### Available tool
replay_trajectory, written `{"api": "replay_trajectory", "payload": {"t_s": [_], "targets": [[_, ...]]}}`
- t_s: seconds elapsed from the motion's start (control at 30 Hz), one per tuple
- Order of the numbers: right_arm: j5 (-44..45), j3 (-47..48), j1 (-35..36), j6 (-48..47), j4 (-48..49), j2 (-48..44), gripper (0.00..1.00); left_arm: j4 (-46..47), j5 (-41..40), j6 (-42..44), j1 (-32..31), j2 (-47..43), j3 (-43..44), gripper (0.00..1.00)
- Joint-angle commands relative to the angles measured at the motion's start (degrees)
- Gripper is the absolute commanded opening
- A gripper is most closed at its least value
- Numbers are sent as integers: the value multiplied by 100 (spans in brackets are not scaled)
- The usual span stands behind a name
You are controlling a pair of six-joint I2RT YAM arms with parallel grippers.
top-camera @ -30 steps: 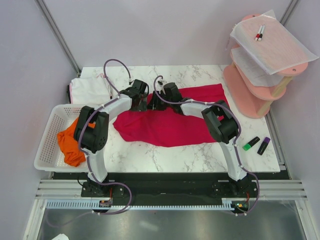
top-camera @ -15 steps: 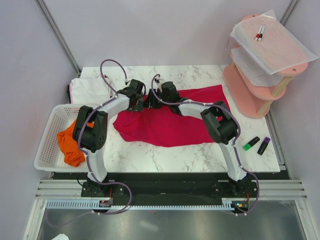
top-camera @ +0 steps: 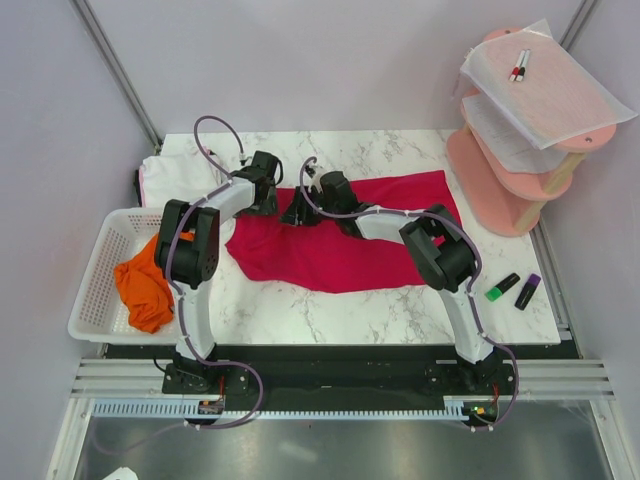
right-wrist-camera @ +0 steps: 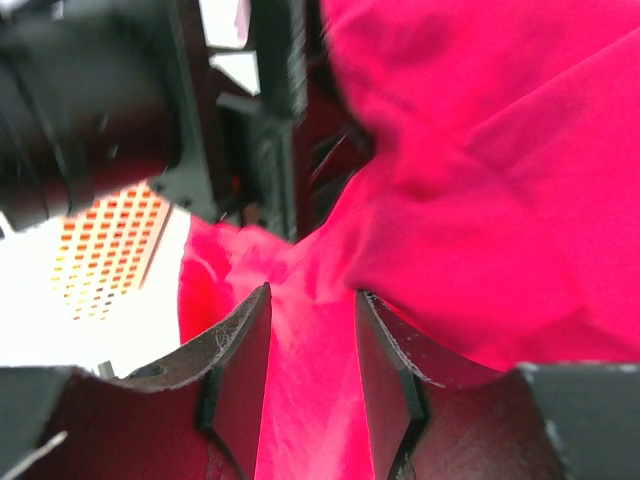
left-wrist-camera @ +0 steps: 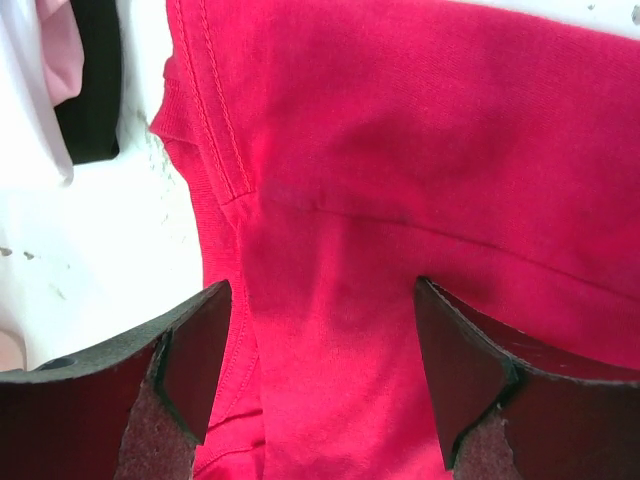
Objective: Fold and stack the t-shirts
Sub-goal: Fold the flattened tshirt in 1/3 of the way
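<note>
Setting: pale-walled cell with a marble bench (top-camera: 400, 310); both arms reach over its far half.
Crimson-red t-shirt (top-camera: 340, 250): spread but rumpled across the middle of the bench, not folded; both end effectors work at its far-left part.
White t-shirt (top-camera: 175, 178): at the far-left corner of the bench, just beside the red one; whether it is folded cannot be told.
Orange t-shirt (top-camera: 140, 285): crumpled in the white mesh basket (top-camera: 90, 300) at the left edge, away from both arms.
Left end effector (left-wrist-camera: 320, 340): fingers spread wide over the red shirt's stitched edge, with the cloth slack beneath them and nothing pinched (open, and looking for a hold rather than keeping one).
Right end effector (right-wrist-camera: 312, 320): half-closed, with red cloth filling the gap between its fingers; I judge it to be gripping none of the shirt.
Just changed: over the last second the left end effector has drawn out toward the shirt's far-left edge and nearer the white t-shirt. The right one has also crept left.
Meaning for the task: the arms seem to be placing themselves along the shirt's far edge for two separate holds, a flattening step before any fold.
Progress: early; the red shirt lies unfolded and no stack shows.
Next need: the left fingers must close on the hem itself, not on a loose double layer.
</note>
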Motion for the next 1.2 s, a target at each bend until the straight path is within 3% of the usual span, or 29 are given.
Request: {"api": "replay_trajectory", "payload": {"t_s": [0.0,0.2,0.57,0.83,1.17], "targets": [[-25,-147,179,-404,-63,-428,46,-202,-71,-199,27,248,243,80],[186,-156,241,-1054,-599,-428,46,-246,-53,-208,27,239,244,80],[1784,-289,267,-1689,-1391,-692,47,-246,-115,-155,27,239,270,80],[2041,406,311,-1706,-1628,-24,47,-254,-132,-120,27,248,270,80],[1980,687,329,-1566,-1523,64,47,-290,-212,-93,36,257,244,80]]}}
